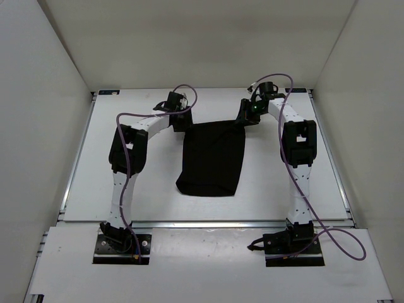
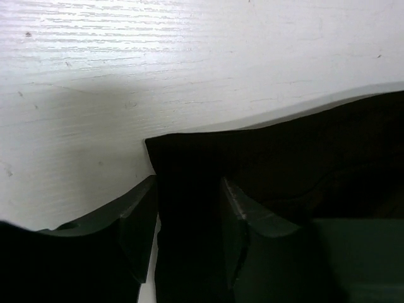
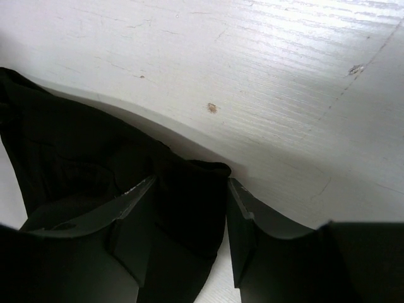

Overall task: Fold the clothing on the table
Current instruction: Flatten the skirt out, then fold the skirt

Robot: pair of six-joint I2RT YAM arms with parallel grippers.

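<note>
The black clothing [image 1: 211,161] lies on the white table [image 1: 265,196] as a tall limp rectangle, its near end bunched and rounded. My left gripper [image 1: 181,120] is down at its far left corner and my right gripper [image 1: 243,117] at its far right corner. In the left wrist view the left gripper [image 2: 188,189] stands open, its fingers either side of the clothing [image 2: 284,158] corner. In the right wrist view the right gripper [image 3: 191,189] is open too, straddling a raised fold of the clothing [image 3: 76,145]. I see no pinch on the cloth by either pair of jaws.
White upright walls [image 1: 44,95] enclose the table on the left, back and right. A silver rail [image 1: 208,223] runs along its near edge, with the black base plates [image 1: 123,248] in front of it. Purple cables [image 1: 341,243] loop off both arms.
</note>
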